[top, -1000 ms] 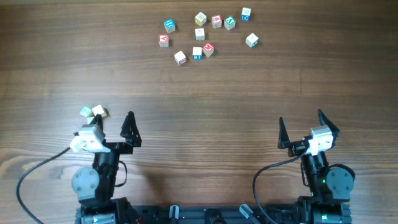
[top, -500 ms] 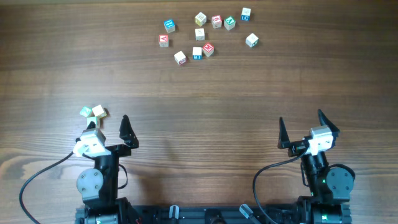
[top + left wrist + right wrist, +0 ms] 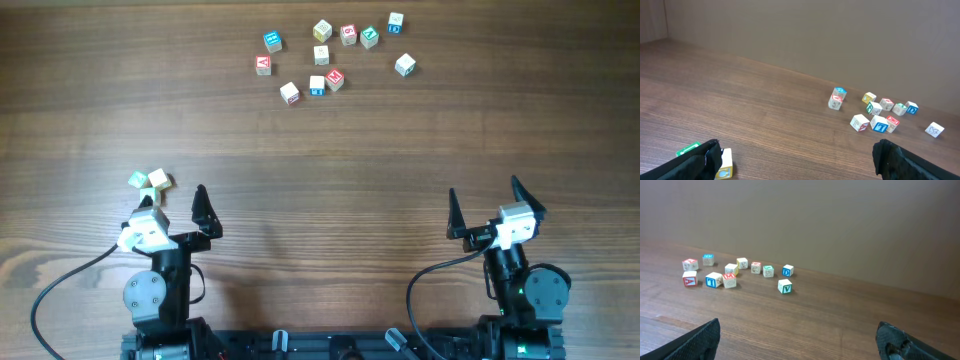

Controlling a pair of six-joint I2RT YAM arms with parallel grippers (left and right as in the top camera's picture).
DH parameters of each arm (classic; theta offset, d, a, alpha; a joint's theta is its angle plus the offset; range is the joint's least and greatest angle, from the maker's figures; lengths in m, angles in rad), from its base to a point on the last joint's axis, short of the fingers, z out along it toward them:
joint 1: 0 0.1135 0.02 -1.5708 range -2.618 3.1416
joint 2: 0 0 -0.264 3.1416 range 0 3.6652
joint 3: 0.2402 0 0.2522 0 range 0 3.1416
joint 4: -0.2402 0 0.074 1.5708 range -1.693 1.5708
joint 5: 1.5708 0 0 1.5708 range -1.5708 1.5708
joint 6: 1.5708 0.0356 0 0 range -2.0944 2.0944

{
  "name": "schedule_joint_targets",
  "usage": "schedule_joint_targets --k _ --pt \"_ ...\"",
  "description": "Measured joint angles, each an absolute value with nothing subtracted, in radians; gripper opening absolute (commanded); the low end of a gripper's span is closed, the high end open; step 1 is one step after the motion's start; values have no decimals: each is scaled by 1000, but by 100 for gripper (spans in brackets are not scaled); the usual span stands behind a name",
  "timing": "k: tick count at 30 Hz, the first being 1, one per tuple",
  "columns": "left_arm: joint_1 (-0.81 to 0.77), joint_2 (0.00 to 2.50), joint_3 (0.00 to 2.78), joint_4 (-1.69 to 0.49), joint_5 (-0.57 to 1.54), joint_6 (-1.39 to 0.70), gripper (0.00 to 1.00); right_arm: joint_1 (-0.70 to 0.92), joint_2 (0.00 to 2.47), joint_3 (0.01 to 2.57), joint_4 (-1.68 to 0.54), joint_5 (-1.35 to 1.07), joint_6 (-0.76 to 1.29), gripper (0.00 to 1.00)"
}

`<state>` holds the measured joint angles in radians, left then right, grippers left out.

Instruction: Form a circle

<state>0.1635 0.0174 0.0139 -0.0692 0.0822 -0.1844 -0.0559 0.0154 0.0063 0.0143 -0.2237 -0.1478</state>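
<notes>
Overhead: the left fingers [image 3: 203, 208] and right fingers [image 3: 453, 212] sit spread wide and released at the near side of the wooden surface [image 3: 330, 150]. The circle is really just a cluster [image 3: 157, 180] of three small cubes, right beside the left fingers on their outer side. The bigger scatter of letter cubes [image 3: 321, 55] lies well apart at the far side.

Left wrist: fingers wide apart, a green-faced cube [image 3: 689, 149] and a pale cube [image 3: 726, 162] peeking out by the left-hand one.

Right wrist: fingers wide apart too, only the scatter [image 3: 729, 280] ahead.
</notes>
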Motion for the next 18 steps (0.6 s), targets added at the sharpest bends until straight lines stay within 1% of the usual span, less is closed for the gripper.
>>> schedule_joint_targets --k 10,18 --pt "163 17 14 -69 79 -184 100 -59 15 6 14 -224 -147 100" --pt "163 17 14 -69 78 -184 100 -88 15 6 14 -224 -98 100"
